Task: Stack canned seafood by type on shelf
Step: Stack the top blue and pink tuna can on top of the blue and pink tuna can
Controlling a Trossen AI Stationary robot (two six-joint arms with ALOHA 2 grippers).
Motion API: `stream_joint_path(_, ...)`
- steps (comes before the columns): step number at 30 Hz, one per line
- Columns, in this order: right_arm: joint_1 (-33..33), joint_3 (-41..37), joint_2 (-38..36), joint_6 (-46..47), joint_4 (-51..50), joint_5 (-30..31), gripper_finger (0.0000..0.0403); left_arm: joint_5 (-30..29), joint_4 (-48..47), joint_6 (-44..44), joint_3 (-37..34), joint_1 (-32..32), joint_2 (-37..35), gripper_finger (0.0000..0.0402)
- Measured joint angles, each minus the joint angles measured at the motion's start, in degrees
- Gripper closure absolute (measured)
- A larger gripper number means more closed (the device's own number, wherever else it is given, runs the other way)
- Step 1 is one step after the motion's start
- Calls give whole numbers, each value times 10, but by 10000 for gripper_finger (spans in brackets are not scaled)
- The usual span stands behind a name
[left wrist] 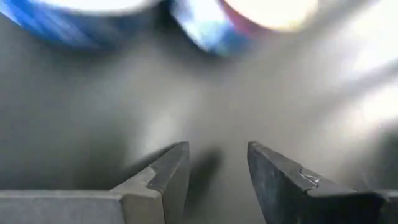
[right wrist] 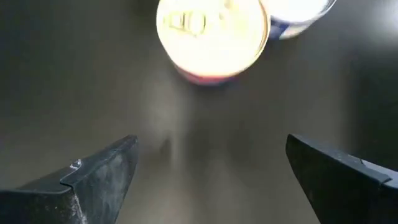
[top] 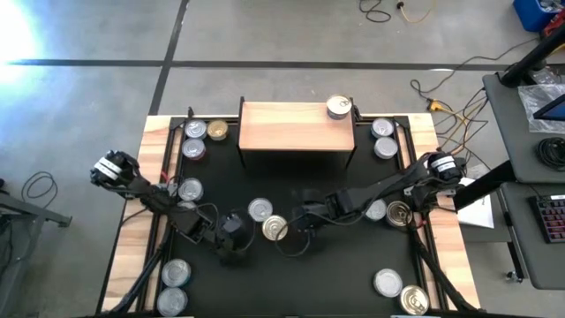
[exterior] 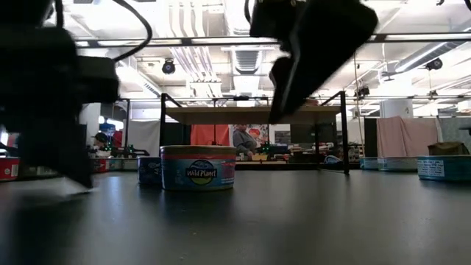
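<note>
Two tins just ahead of right claw — spread wide, empty — gold-topped nearest.

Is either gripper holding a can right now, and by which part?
Neither. The left gripper and right gripper are both open with nothing between their fingers.

Scattered tins; one atop shelf.

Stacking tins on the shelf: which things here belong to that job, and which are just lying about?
Job:
- tins, e.g. gold-topped tin and silver-topped tin mid-mat
- tin on shelf
- shelf
- right end effector, open beside the gold-topped tin
- left end effector, empty

Lying about:
- cables on the floor
- keyboard on the side desk
</note>
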Motion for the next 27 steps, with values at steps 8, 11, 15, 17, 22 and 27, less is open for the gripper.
stream_joint_path(8,3,-107,0,9,209,2,3,-107,4,58,17,-23,9,253)
stream_joint_path(11,3,-151,0,21,301,17,3,-131,6,74,18,-25,28,253)
stream_joint_path(15,3,-201,4,22,407,42,3,-176,6,80,18,-24,61,253)
stream_joint_path(17,3,-220,14,17,447,60,3,-188,12,80,18,-24,80,253)
stream_joint_path(22,3,-232,66,-13,523,65,3,-218,55,84,18,-25,124,253)
stream_joint_path(27,2,-193,118,10,566,63,3,-237,82,85,25,-24,141,253)
